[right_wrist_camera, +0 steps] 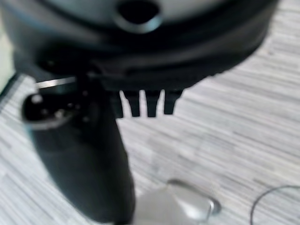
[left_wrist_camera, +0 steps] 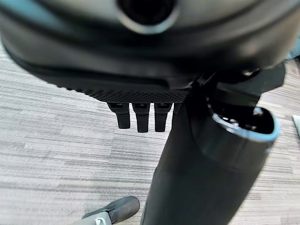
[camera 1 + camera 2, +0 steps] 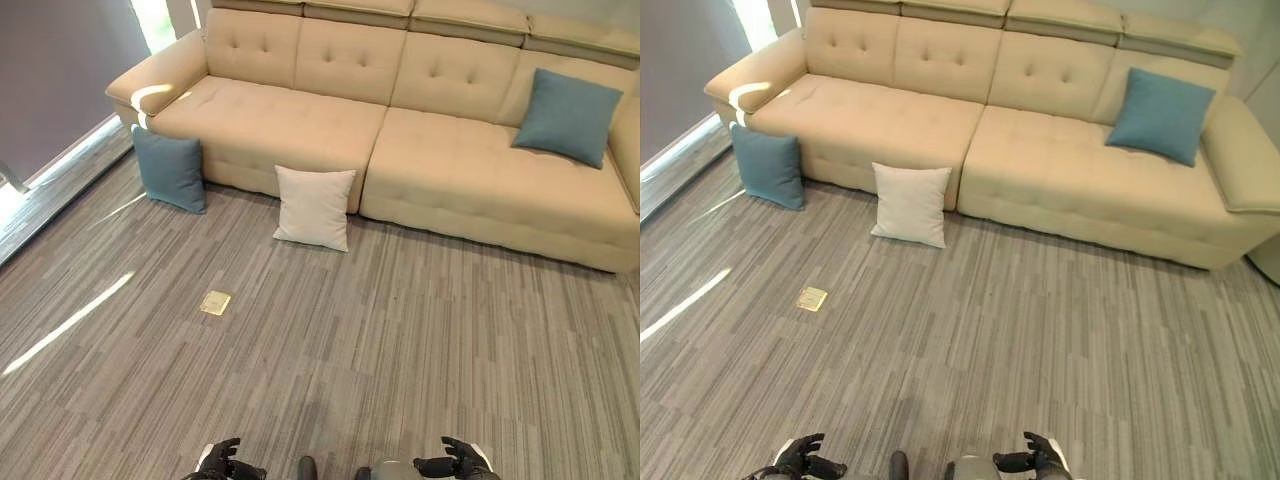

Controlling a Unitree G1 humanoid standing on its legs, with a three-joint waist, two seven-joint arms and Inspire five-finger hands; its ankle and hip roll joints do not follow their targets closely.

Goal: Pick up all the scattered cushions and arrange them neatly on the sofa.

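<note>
Hanging low at the near edge of the head views: left hand (image 3: 222, 461) and right hand (image 3: 455, 462), both empty, fingers loosely relaxed and pinching nothing; the wrist views show short straight fingertips (image 2: 140, 117) over bare floor.

Floor (image 3: 400, 340): grey striped carpet, with a small brass floor plate (image 3: 215, 302) set in it.

White cushion (image 3: 314, 207): upright on the floor, leaning against the sofa front at the seat seam.

Blue cushion, floor (image 3: 170, 169): upright, propped against the sofa's left end under the armrest.

Blue cushion, seat (image 3: 568, 115): already on the sofa (image 3: 470, 160), against the right backrest.

Risk, judged: both floor cushions stand well apart from the hands; a one-handed pinch on soft fabric may slip, or a reach may topple either flat.
</note>
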